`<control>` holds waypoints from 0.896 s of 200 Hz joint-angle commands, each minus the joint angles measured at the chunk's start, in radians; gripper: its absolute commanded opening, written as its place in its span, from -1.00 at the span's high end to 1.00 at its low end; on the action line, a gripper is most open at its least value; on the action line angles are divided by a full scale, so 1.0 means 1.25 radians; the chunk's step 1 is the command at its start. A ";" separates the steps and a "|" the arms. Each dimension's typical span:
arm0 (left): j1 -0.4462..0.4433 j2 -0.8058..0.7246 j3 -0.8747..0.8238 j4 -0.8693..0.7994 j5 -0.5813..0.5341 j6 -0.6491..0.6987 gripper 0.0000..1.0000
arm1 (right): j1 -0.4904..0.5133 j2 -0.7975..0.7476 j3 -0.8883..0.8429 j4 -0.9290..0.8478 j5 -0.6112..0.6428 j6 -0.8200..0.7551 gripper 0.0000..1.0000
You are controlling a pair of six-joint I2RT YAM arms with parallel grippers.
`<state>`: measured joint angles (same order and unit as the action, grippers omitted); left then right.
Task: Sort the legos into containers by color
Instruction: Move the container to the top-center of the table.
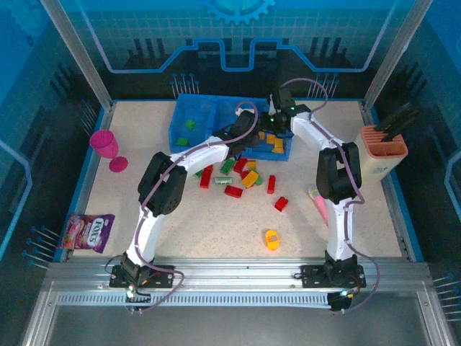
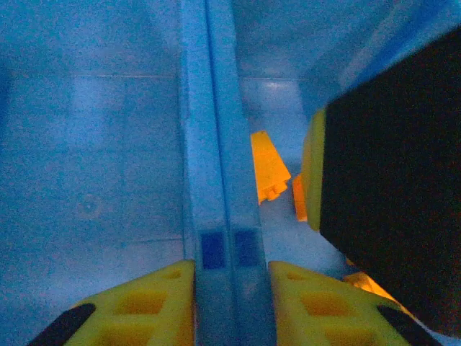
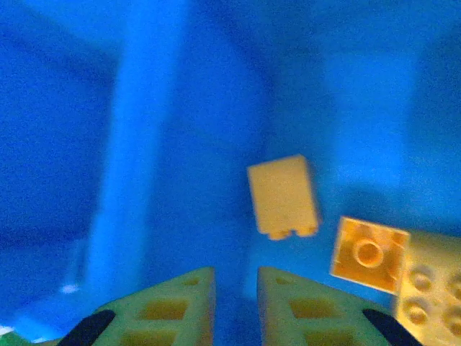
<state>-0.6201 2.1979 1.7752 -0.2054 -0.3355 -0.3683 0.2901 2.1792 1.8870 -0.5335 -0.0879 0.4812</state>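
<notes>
Two arms reach to the far middle of your worktop (image 1: 216, 231), where the blue tray (image 1: 204, 107) sits. Your left gripper (image 2: 230, 288) hangs over the tray's divider (image 2: 216, 144), jaws partly open with it between them. Your right gripper (image 3: 236, 295) hangs over the right compartment, jaws slightly apart and empty, with orange bricks (image 3: 282, 196) lying below it. You have a green brick (image 1: 190, 124) in the left compartment. A red lego (image 1: 233, 191), a green lego (image 1: 227, 166) and an orange lego (image 1: 249, 178), among others, lie loose on the worktop just near of the tray.
</notes>
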 commanded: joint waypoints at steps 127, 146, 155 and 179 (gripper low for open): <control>-0.017 -0.257 -0.126 0.083 0.127 0.047 -0.03 | 0.007 -0.127 -0.040 -0.038 0.045 -0.087 0.17; -0.015 -0.286 -0.140 0.081 0.134 0.066 -0.06 | 0.004 -0.123 -0.043 -0.054 0.059 -0.097 0.17; -0.015 -0.298 -0.145 0.074 0.142 0.072 -0.06 | 0.002 -0.121 -0.043 -0.063 0.062 -0.100 0.18; -0.013 -0.364 -0.190 0.069 0.155 0.072 -0.06 | -0.002 -0.124 -0.038 -0.096 0.087 -0.113 0.15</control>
<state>-0.6388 1.8099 1.6073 -0.1123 -0.1799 -0.3088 0.2935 2.0346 1.8500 -0.5697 -0.0242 0.3748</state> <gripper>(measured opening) 0.529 0.417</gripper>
